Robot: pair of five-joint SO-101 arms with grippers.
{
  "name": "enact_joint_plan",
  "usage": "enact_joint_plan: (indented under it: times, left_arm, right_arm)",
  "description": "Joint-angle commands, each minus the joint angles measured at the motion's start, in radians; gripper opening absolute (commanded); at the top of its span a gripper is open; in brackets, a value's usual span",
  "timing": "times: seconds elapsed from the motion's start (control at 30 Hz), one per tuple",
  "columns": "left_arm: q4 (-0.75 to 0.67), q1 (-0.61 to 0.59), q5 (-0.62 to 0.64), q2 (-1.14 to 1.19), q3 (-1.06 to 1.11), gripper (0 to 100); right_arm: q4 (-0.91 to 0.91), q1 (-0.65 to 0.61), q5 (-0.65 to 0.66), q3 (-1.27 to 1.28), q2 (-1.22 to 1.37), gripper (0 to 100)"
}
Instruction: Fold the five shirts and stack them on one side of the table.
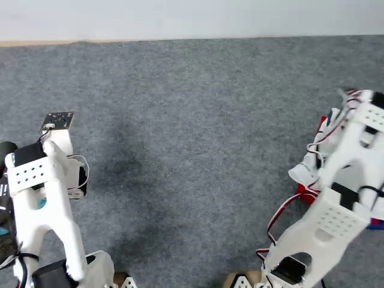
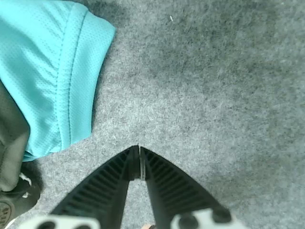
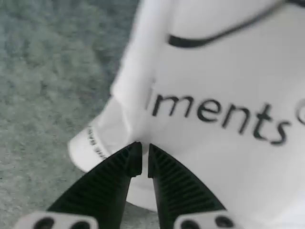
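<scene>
Black ribbed jaws of the left gripper (image 2: 139, 160) meet at their tips, holding nothing, over the bare grey table mat (image 2: 214, 95). Just beside them lies a teal shirt (image 2: 43, 71), its hemmed sleeve flat on the mat, with a dark garment (image 2: 9, 138) against its edge. The right gripper (image 3: 141, 160) has its jaws drawn together to a thin slit above the folded edge of a white printed shirt (image 3: 228, 71). Red cloth (image 1: 307, 193) and blue cloth (image 1: 375, 224) peek out beneath that arm at the table's side.
</scene>
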Motion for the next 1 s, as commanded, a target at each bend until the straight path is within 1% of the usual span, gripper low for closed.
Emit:
enact_joint_plan:
  times: [0.0,0.07,0.27,0.4,0.47,0.63,0.8,0.97]
  left_arm:
    - [-0.014,0.006,0.002,-0.023,-0.005,1]
    - [-0.012,0.006,0.002,-0.023,-0.005,1]
    - [-0.012,0.006,0.002,-0.023,-0.005,1]
    - [-0.014,0.006,0.002,-0.023,-0.005,1]
    - [-0.014,0.006,0.002,-0.023,-0.005,1]
    - [-0.014,0.006,0.002,-0.023,-0.005,1]
    - [-0.014,0.006,0.002,-0.023,-0.005,1]
    - [-0.014,0.006,0.002,-0.023,-0.005,1]
  right_arm:
    - [0.008,-0.042,-0.021,-0.025,-0.073,3.9]
    - [0.054,-0.044,-0.021,-0.068,-0.087,4.1]
    - [0.061,-0.030,-0.018,-0.041,-0.139,5.0]
    - [0.061,-0.031,-0.020,0.043,-0.139,14.9]
    - [0.061,-0.031,-0.020,0.081,-0.139,17.0]
    - [0.058,-0.031,-0.017,0.118,-0.136,13.6]
    - [0.056,-0.031,-0.015,0.115,-0.139,3.4]
    - [0.058,-0.028,-0.021,0.112,-0.154,2.8]
